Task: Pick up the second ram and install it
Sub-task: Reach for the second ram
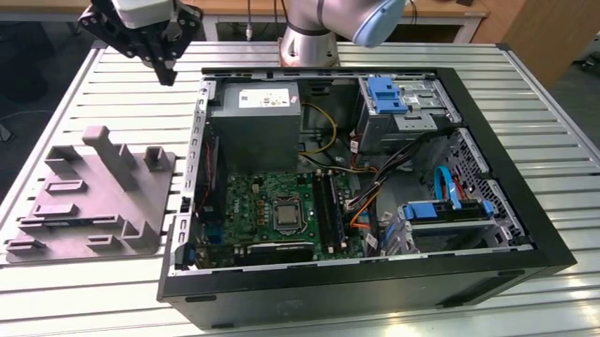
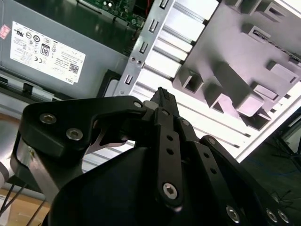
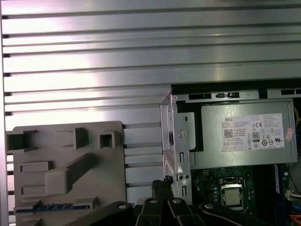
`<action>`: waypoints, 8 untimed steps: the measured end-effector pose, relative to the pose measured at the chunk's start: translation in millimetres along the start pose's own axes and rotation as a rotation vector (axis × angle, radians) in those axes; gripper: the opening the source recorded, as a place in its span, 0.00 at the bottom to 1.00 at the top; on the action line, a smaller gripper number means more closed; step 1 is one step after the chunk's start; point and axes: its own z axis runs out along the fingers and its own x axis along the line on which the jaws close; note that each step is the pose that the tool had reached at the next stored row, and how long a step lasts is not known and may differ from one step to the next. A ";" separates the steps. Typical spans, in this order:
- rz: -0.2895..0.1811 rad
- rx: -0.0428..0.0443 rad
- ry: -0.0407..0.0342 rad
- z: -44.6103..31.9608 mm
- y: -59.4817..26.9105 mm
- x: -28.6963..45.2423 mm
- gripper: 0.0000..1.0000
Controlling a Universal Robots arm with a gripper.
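Found the second ram seated in a long low slot of the grey block, resting on the slatted worktop to the exterior view's left of the open computer case. Could not tell how deep in the slot it sat, with just a blue-green strip and a row of dark chips showing. Judged it light, thin and stiff along its length, yet fragile: likely to flex or crack under a twist, and best spared any rubbing on the chips and the contact edge. Judged the best hold to be across the two flat faces near the middle of the exposed long edge, squarely, so as to lift straight out of the slot without tilting. Saw the gripper pinched closed on nothing, hanging above the worktop beyond the block and just off the case's corner, well apart from the ram. Noted a white label on the grey power supply, covered with rows of small print and round marks, here left unread. Made out no writing on the ram or on the block.
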 end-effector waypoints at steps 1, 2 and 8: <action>0.000 0.0000 -0.0001 -0.1 -0.2 2.5 0.10; 0.000 0.0000 -0.0002 -0.1 -0.4 5.2 0.10; 0.000 0.0000 -0.0008 -0.6 -1.6 20.5 0.10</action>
